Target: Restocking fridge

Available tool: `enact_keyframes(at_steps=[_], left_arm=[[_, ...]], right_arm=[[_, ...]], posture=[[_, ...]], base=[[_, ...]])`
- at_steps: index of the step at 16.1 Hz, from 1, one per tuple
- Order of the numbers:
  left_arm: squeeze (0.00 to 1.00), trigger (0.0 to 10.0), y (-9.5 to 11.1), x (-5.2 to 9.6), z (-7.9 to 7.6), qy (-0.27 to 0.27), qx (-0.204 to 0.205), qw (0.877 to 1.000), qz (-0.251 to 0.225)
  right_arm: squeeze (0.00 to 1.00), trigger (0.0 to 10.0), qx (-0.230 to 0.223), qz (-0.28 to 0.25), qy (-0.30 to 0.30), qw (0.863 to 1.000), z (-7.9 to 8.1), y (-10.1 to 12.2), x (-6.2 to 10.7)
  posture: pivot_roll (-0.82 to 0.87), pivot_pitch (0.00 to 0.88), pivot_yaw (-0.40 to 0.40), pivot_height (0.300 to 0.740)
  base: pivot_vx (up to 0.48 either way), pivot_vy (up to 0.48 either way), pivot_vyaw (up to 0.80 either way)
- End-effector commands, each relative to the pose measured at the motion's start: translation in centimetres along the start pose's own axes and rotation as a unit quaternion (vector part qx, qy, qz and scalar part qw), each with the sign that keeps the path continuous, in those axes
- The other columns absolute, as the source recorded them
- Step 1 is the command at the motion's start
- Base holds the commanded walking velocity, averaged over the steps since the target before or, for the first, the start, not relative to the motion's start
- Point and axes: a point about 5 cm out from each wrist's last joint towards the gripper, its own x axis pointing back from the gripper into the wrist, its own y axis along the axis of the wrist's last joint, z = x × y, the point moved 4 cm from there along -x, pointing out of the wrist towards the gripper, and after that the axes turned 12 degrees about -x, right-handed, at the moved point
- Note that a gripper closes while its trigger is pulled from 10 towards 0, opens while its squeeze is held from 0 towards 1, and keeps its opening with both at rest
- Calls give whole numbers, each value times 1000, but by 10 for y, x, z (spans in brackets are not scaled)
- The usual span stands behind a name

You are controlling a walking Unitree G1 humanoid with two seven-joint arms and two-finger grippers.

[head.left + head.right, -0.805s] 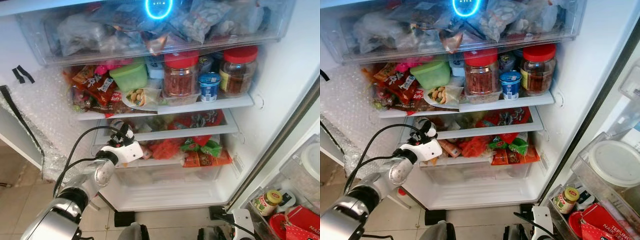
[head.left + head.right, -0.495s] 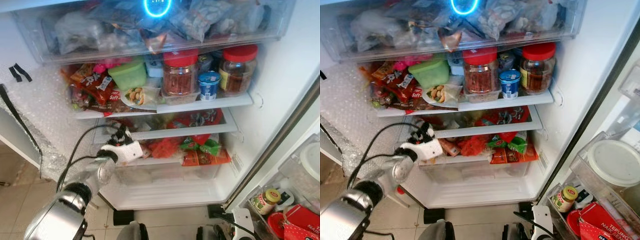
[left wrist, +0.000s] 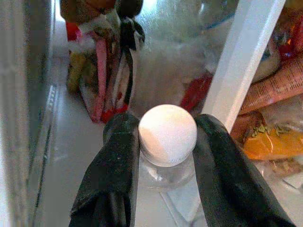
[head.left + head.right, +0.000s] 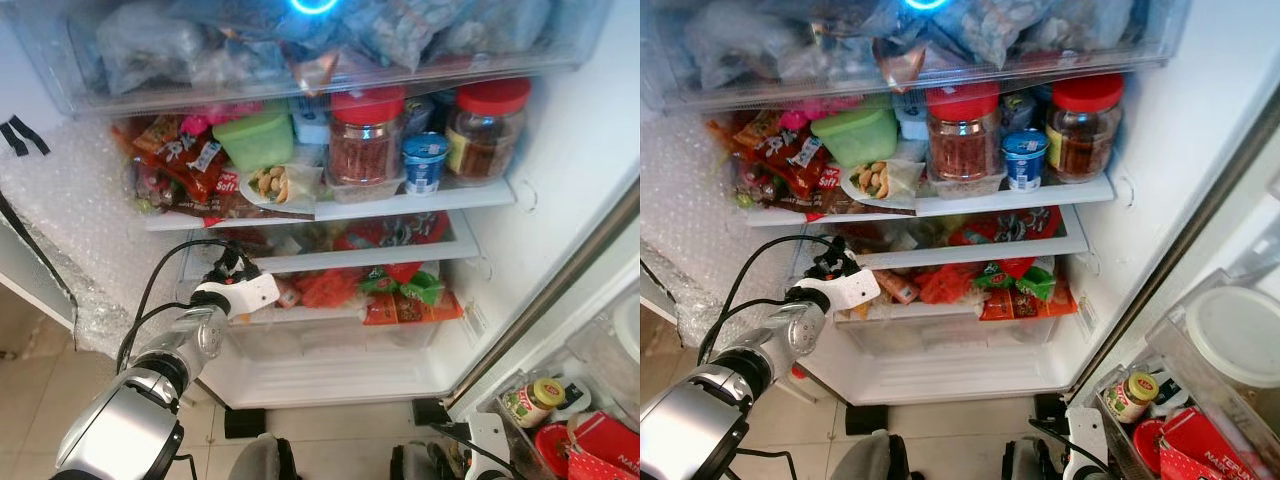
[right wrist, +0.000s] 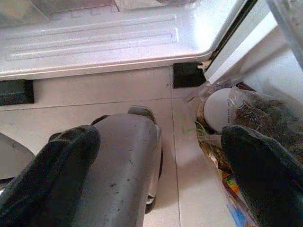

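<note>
Bubble wrap (image 4: 70, 230) covers the fridge's left wall. Next to it, the left gripper (image 3: 163, 156) reaches into the left end of the lower white shelf (image 4: 400, 255) and squeezes a small clear plastic bottle with a round white cap (image 3: 167, 128). The bottle's body is mostly hidden behind the black fingers (image 3: 113, 175). Blurry red and orange snack packets (image 4: 410, 300) lie further right on that level. On the white shelf above stand a green plastic tub (image 4: 258, 140), two big glass jars with red lids (image 4: 366, 135) and a small blue cup (image 4: 424, 163). The right gripper (image 5: 156, 175) hangs low over the tiled floor (image 5: 94, 90), its fingers wide apart.
</note>
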Motion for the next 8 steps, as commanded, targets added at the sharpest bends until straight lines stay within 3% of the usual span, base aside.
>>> enact_keyframes(at_steps=[1, 2, 3, 8], left_arm=[[0, 10000, -4, -2, 4, 4, 4, 1000, 16], [0, 10000, -4, -3, 5, 9, 13, 1000, 21], [1000, 10000, -3, -4, 8, 17, 18, 999, 23], [1000, 10000, -5, -8, 22, 41, 34, 998, 37]], right_arm=[[0, 10000, -5, 70, -18, 997, -11, -46, 11], [0, 10000, -5, 70, -18, 997, -11, -47, 11], [0, 10000, -5, 71, -18, 997, -12, -48, 12], [0, 10000, -4, 75, -16, 997, -12, -51, 13]], posture=[[-155, 155, 93, 652], [-154, 157, 91, 652], [-154, 157, 91, 652], [-148, 172, 89, 652]], base=[[0, 0, 0], [0, 0, 0], [0, 0, 0], [0, 0, 0]])
